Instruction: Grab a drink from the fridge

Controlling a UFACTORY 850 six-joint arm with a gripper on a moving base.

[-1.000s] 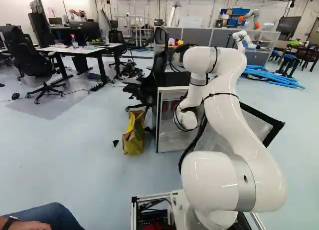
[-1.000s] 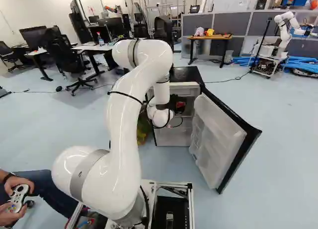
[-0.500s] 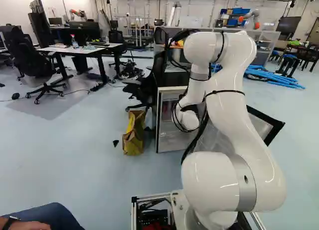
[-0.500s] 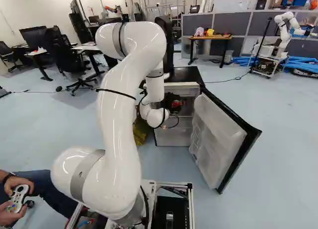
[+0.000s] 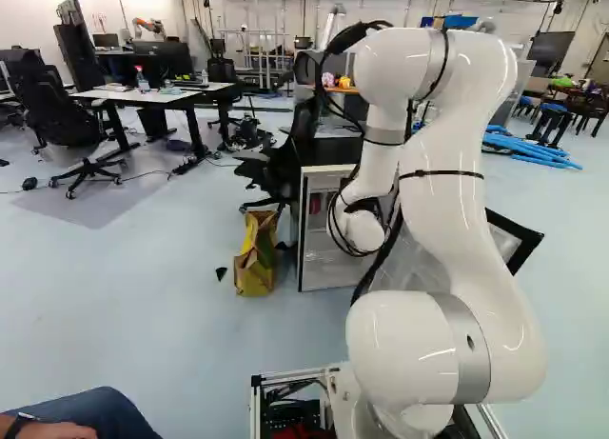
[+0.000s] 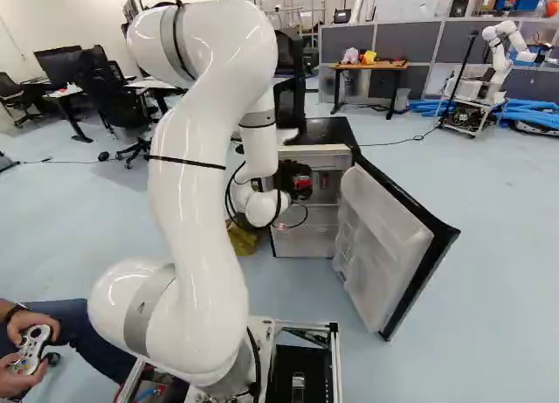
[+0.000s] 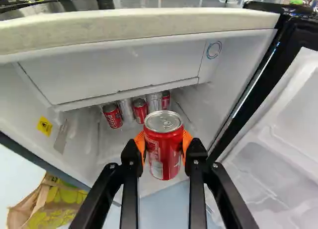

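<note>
1. Grasping a red can (image 7: 163, 154), black gripper (image 6: 297, 184) has it from two sides, orange pads (image 7: 187, 143) against the can wall.
2. Can top faces the wrist camera, tab visible, looks unopened. Task drink = this can, at the fridge front; exact depth relative to the opening, cannot tell.
3. Fridge (image 6: 306, 239) open, door (image 6: 384, 246) swung out, pale shelving on its inner side.
4. Past the held can, wrist view: row of more cans inside, three red cans (image 7: 140, 110) and two silvery cans (image 7: 126, 110) between them. Compartment panel (image 7: 114, 70) above the row; yellow label (image 7: 44, 125) on a side wall.
5. White arm (image 6: 188, 184) bends up, over and down to the fridge, dark cables looping by the wrist.
6. Yellow and brown bag (image 5: 254, 268) on floor (image 5: 124, 296), beside fridge, on the side away from the door.
7. Black office chair (image 5: 283, 163) near the fridge, same side as bag.
8. Background, right base view: small table (image 6: 369, 67) by grey partitions (image 6: 393, 40); another robot (image 6: 500, 62) and blue tubes (image 6: 533, 113) at the right.
</note>
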